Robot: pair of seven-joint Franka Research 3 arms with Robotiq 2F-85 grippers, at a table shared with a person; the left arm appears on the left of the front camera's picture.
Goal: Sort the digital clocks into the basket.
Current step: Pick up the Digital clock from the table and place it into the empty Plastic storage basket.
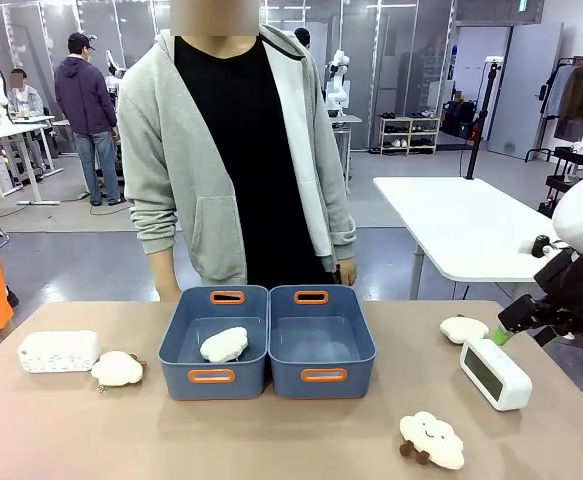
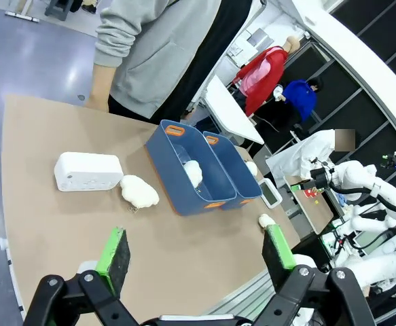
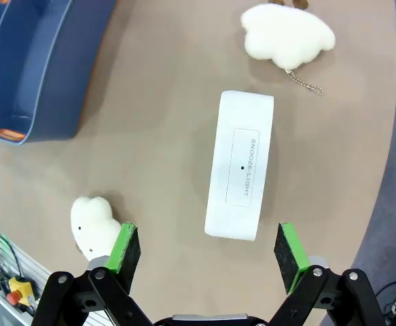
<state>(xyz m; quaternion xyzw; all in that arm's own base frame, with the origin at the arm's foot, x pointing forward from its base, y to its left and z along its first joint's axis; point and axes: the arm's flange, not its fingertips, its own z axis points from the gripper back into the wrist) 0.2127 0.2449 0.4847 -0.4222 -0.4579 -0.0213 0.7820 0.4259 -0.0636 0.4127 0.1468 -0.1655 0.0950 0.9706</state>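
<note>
Right gripper hangs over the right clock, fingers apart, no contact. Left gripper also spread, high above the table. Second clock lies well left of the baskets; both clocks are outside them.

White clocks, blue orange-trimmed baskets, tan table.

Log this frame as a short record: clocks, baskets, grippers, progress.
clocks: left clock and right clock, both on the table, outside the baskets
left basket: holds one cloud toy
right basket: no clock inside
left gripper: open, raised off the table
right gripper: open, above the right clock
progress: no clock sorted yet
</note>
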